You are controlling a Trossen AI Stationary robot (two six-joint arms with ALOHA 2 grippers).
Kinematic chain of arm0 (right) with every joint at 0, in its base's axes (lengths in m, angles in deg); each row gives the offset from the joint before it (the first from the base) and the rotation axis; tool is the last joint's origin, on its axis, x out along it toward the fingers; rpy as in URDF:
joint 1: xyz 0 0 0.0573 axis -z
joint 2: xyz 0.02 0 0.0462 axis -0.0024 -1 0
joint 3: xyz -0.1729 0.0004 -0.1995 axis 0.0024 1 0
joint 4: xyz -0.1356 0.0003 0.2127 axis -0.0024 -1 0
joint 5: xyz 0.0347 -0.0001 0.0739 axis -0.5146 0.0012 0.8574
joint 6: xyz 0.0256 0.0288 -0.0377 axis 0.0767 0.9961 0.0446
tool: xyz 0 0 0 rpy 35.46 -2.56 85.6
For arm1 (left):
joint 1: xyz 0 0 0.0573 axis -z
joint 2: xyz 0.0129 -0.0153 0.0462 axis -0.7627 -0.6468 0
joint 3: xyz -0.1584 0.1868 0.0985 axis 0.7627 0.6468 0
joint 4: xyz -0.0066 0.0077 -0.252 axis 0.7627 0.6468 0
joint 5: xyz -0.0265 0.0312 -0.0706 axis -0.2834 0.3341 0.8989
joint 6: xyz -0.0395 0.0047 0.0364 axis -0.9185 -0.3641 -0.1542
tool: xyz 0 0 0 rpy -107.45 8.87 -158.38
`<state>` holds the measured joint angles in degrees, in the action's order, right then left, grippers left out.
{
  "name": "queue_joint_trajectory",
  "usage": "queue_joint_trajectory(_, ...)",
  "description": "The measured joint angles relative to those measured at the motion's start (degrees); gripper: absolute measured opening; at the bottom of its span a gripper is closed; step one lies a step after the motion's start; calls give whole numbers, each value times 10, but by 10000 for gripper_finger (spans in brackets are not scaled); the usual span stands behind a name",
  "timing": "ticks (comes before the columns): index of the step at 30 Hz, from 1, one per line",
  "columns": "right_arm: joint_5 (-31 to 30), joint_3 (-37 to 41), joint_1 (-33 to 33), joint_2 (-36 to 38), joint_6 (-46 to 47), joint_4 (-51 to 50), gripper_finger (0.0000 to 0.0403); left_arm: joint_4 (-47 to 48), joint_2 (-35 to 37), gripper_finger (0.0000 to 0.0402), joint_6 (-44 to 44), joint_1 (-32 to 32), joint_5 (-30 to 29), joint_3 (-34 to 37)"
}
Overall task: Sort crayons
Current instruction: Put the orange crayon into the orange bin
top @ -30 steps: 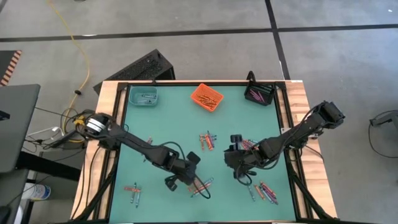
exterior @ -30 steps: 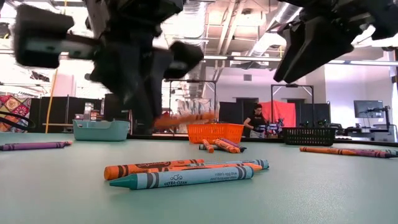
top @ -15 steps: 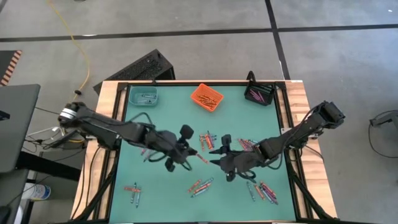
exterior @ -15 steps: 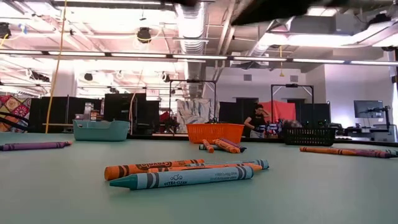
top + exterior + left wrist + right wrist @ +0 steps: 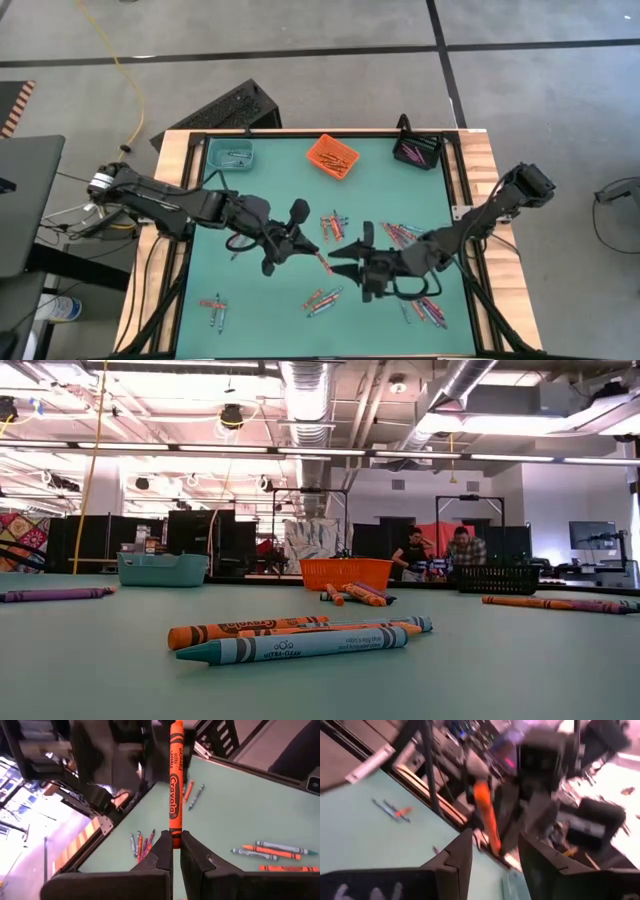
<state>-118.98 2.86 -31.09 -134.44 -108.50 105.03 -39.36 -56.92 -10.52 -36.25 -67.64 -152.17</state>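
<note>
Toward the left of the green counter (image 5: 260,310), a small cluster of thin wax crayons (image 5: 213,307) lies near the front edge, and the teal plastic bin (image 5: 230,155) sits at the rear. Just right of these, the left end effector (image 5: 303,243), raised over the counter's middle, is clamped on one orange-red wax crayon (image 5: 174,785), gripped by its lower end so that it stands out beyond the fingertips. Facing it, the right end effector (image 5: 345,258) holds nothing, its fingers partly open, with the crayon's free end between them. At rear centre sits the orange mesh bin (image 5: 332,155); farther right, the black mesh bin (image 5: 417,151). More loose crayons (image 5: 422,305) lie at the front right.
</note>
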Motion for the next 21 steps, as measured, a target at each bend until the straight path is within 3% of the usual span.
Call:
queue_joint_trajectory(5,71,0,-1,0,-6,13,159,-21,0,0,10,-2,7,0)
queue_joint_trajectory(21,118,0,20,0,18,38,142,-74,-41,0,30,-15,31,0)
